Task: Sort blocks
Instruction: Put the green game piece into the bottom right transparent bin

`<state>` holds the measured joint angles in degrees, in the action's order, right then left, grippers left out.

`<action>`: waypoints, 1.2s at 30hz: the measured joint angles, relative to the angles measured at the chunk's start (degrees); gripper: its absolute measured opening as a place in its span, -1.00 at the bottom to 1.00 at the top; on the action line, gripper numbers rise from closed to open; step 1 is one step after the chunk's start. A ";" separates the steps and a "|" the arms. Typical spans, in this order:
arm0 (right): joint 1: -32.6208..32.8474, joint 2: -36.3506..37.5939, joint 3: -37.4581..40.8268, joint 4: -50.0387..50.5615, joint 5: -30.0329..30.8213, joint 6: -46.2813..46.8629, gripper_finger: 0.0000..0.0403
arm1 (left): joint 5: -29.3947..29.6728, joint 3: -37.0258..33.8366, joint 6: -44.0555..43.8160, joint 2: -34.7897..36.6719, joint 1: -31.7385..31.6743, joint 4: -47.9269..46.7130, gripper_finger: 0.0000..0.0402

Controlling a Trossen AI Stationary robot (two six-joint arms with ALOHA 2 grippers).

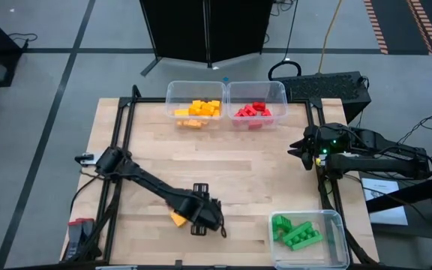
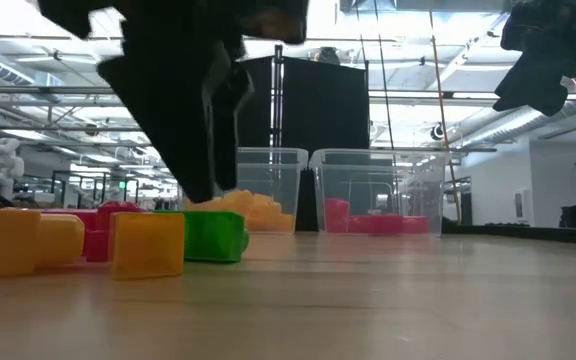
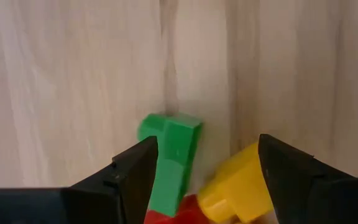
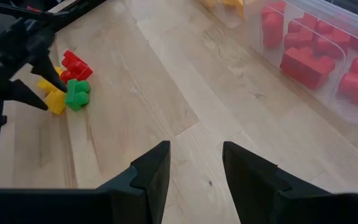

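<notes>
Low in the high view's left half, the left gripper (image 3: 197,180) hangs spread-fingered over a green studded plastic brick (image 3: 169,162), its long axis between the fingers, beside a yellow brick (image 3: 238,186). The right gripper (image 4: 194,171), open, waits far right.

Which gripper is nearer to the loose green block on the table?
Left. The left gripper hangs open right over the green block, fingers either side of the small pile. The right gripper waits open far across the table, near the bin of red blocks.
</notes>
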<state>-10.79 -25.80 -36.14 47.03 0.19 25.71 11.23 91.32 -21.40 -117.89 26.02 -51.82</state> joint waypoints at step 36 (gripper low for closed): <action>0.00 0.00 0.02 0.15 0.00 0.22 -0.29 | -9.69 -10.61 6.96 0.10 -7.12 12.66 -0.40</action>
<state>-10.79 -25.80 -36.12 47.18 0.19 25.93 1.54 80.71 -14.45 -117.78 18.90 -39.17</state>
